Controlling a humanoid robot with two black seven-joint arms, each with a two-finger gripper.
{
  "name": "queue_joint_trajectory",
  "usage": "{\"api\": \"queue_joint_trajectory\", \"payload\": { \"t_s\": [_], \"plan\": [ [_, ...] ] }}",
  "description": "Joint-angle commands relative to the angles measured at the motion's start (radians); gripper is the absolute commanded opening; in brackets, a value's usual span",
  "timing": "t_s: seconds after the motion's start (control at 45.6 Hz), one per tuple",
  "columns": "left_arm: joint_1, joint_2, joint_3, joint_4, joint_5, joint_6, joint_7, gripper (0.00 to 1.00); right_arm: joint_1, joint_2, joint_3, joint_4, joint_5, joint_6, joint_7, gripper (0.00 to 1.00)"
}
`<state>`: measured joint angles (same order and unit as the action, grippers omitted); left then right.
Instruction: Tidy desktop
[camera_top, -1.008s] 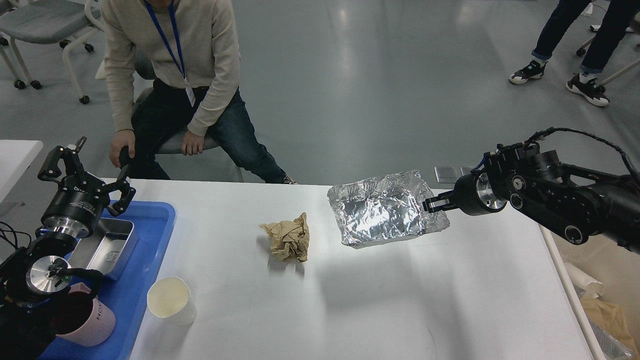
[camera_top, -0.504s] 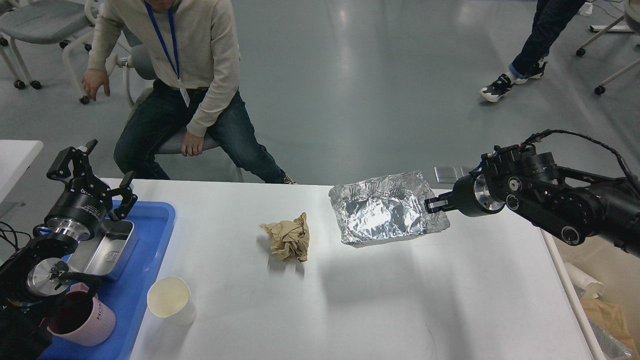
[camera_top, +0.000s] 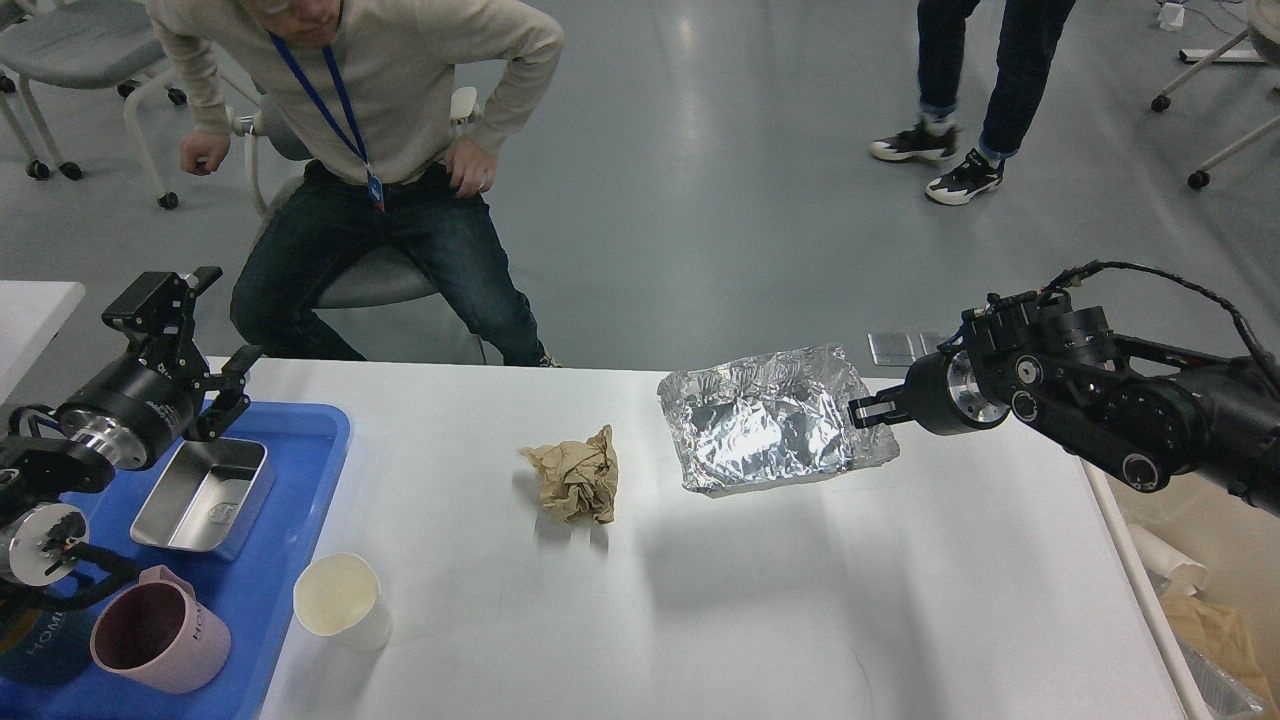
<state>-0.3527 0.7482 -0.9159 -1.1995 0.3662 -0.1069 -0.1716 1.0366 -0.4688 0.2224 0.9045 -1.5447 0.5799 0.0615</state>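
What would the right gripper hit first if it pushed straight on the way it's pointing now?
The right gripper points toward the robot's left and is already at the right edge of the crumpled foil tray, apparently pinching it. Going on, it would shove the foil toward the brown paper ball, though heights are unclear.

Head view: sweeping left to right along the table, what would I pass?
Pink mug → metal tin → paper cup → crumpled brown paper → foil tray → right hand, pinching the foil's edge.
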Motion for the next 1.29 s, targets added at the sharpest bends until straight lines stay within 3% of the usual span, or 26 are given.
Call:
{"api": "queue_joint_trajectory", "payload": {
  "t_s": [0.0,0.197,0.263,0.416,0.592,0.701,0.811,1.03,1.271],
  "plan": [
    [0.001,0.141,0.064,-0.139,0.039,0.012,0.0,0.96,-0.004,0.001,0.0,-0.001,-0.002,-0.002,0.001,0.0],
    [-0.003,0.333,0.163,-0.264,0.106,0.007,0.004,0.96,-0.007,0.007,0.0,-0.001,-0.002,-0.006,0.001,0.0],
    [-0.005,0.379,0.176,-0.281,0.137,0.006,0.024,0.96,-0.007,0.007,0.0,-0.002,-0.002,-0.008,0.0,0.0],
    [-0.002,0.465,0.184,-0.341,0.235,0.001,0.121,0.96,-0.012,0.012,0.0,-0.002,-0.002,-0.011,0.001,0.0],
    [-0.003,0.566,0.183,-0.429,0.362,-0.002,0.268,0.96,-0.016,0.013,0.0,-0.004,-0.002,-0.012,-0.002,0.0],
    [-0.011,0.602,0.18,-0.457,0.384,-0.063,0.33,0.96,-0.02,0.015,0.0,-0.002,-0.002,-0.012,-0.002,0.0],
    [-0.055,0.596,0.166,-0.457,0.402,-0.184,0.334,0.96,-0.02,0.022,0.0,-0.001,-0.002,-0.014,-0.002,0.0],
    [-0.086,0.514,0.163,-0.457,0.488,-0.204,0.316,0.96,-0.021,0.024,0.002,-0.001,-0.002,-0.017,-0.002,0.0],
    [-0.025,0.45,0.189,-0.509,0.546,-0.191,0.319,0.96,-0.023,0.024,0.002,0.001,-0.002,-0.026,-0.002,0.0]
  ]
}}
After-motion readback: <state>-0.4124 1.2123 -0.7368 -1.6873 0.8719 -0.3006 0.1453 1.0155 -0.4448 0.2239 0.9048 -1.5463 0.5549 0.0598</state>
